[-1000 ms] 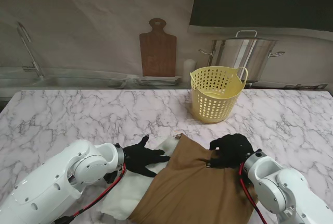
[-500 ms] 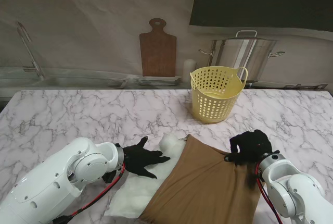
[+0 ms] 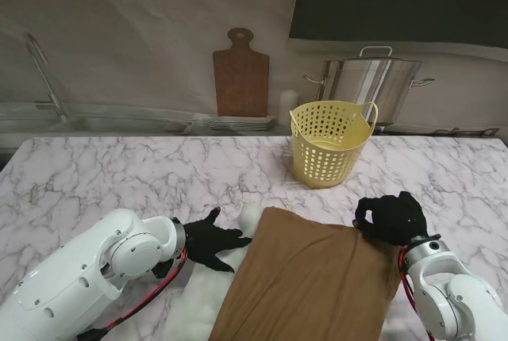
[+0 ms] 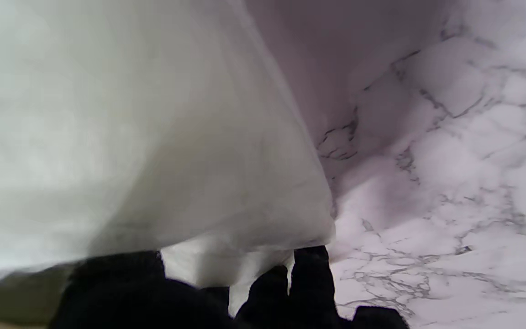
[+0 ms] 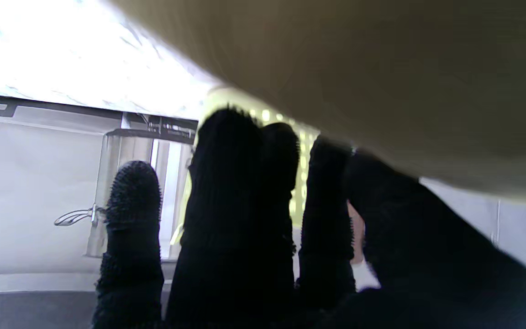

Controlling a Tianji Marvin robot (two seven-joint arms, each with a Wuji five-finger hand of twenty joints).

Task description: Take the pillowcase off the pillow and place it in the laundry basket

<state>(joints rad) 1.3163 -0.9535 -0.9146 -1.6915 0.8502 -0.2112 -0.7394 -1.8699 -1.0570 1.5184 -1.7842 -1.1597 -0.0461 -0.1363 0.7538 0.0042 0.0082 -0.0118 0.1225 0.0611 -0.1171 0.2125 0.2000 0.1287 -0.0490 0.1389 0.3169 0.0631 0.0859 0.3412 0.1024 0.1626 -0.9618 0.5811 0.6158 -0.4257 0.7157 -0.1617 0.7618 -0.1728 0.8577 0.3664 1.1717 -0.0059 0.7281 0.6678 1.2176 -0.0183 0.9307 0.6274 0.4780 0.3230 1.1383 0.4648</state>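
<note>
The surface (image 3: 119, 174) is glossy white marble with grey veins. The pillowcase (image 3: 309, 281) is matt brown woven cloth; the pillow (image 3: 202, 289) is soft white fabric. The laundry basket (image 3: 327, 144) is perforated yellow plastic. Behind stand a brushed steel pot (image 3: 373, 79) and a dark wooden board (image 3: 240, 75). Both hands wear black knitted gloves.

Brown pillowcase (image 3: 309, 281) half off white pillow (image 3: 208, 297); yellow laundry basket (image 3: 328, 144) stands farther.

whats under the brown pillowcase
The white pillow sticks out on its left, pinned by the left hand. How far it reaches under the brown pillowcase is covered.
</note>
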